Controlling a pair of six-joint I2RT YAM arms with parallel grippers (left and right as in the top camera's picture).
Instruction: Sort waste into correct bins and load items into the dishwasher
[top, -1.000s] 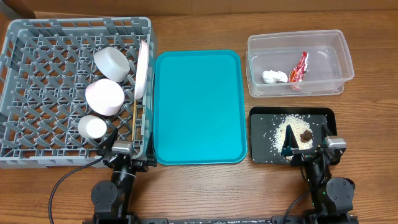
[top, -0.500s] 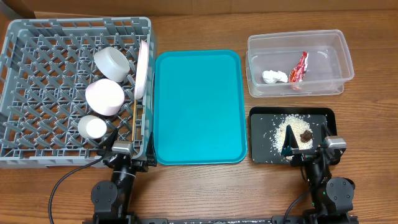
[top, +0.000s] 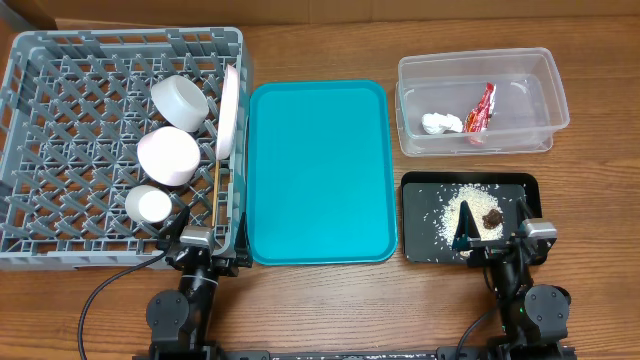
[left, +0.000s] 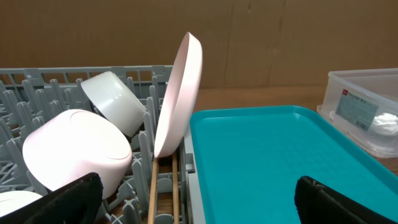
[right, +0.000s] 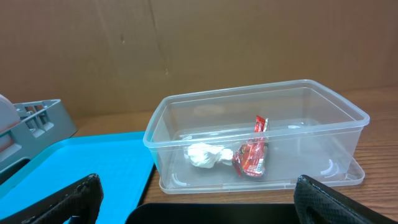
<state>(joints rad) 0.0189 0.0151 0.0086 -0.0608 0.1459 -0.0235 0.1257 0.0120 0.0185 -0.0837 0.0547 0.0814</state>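
Before me the dish rack (top: 120, 38) is matt grey moulded plastic. Its plate (left: 180, 93) is smooth and glossy, the chopsticks (left: 152, 193) bare pale wood. The teal tray (top: 318, 170) is smooth plastic with a soft sheen. My tub (right: 339, 134) is clear glossy plastic, the wrapper (right: 252, 155) shiny, the tissue (right: 204, 155) crumpled paper. The table (top: 330, 310) is grained wood.

Grey plastic dish rack (top: 60, 120) sits left on the wooden desk (top: 320, 300), teal rectangular tray (top: 318, 170) in the middle, clear plastic tub (top: 525, 95) back right, shallow black tray (top: 420, 245) just in front of it. Round white plate (top: 230, 110) stands on edge at the rack's right side. Crumpled white tissue (top: 440, 124) and red snack wrapper (top: 482, 112) lie in the tub.
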